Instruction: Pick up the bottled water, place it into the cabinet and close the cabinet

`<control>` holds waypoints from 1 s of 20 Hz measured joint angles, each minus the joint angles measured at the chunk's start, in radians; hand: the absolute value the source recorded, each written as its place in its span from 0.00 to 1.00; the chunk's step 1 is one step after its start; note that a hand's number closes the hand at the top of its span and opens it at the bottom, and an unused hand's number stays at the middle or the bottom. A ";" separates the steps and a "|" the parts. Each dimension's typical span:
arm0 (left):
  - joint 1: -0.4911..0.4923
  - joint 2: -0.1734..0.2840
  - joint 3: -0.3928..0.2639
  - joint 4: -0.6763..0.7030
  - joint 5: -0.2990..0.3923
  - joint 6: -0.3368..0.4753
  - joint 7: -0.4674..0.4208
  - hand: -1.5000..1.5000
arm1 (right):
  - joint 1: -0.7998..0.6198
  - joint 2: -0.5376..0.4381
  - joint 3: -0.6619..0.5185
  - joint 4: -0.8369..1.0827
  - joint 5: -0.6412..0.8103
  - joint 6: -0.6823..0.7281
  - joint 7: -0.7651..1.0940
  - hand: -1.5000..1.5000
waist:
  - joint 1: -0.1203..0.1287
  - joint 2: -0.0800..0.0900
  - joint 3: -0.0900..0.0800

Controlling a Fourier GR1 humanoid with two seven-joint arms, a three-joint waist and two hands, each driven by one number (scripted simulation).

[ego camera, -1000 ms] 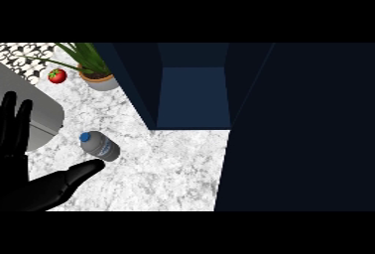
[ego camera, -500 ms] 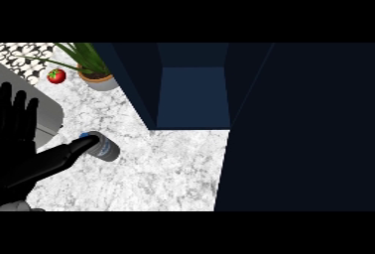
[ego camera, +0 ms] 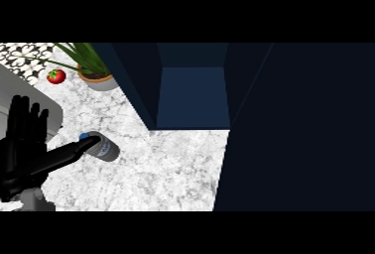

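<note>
Counter (ego camera: 168,168), robot hand (ego camera: 33,156) touching bottled water (ego camera: 102,147)

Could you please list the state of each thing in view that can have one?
Bottled water: standing on the counter, blue cap on, touched by a fingertip.
Cabinet: open, nothing visible inside.
Left hand: open, fingers straight, one reaching the bottle.
Tomato: on the counter, untouched.
Potted plant: upright.

tomato (ego camera: 55,76) — far left | potted plant (ego camera: 93,69) — just beside it | marble counter (ego camera: 168,168)

Left robot hand (ego camera: 44,161) moved up-left, fingertips now touching the bottled water (ego camera: 102,148) — bottle unmoved
</note>
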 measured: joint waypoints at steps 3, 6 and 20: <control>-0.009 -0.001 0.025 0.108 0.030 -0.030 -0.080 0.00 | -0.026 -0.008 -0.017 0.003 0.001 -0.004 0.010 0.00 | 0.000 0.001 0.000; 0.004 -0.001 0.048 0.182 0.057 -0.063 -0.156 0.00 | -0.027 -0.014 -0.014 0.002 0.002 -0.011 0.014 0.00 | 0.001 0.001 0.000; -0.016 -0.038 0.092 0.539 0.091 -0.098 -0.459 0.00 | -0.029 -0.054 0.007 0.000 0.014 -0.038 0.002 0.00 | -0.001 0.001 0.000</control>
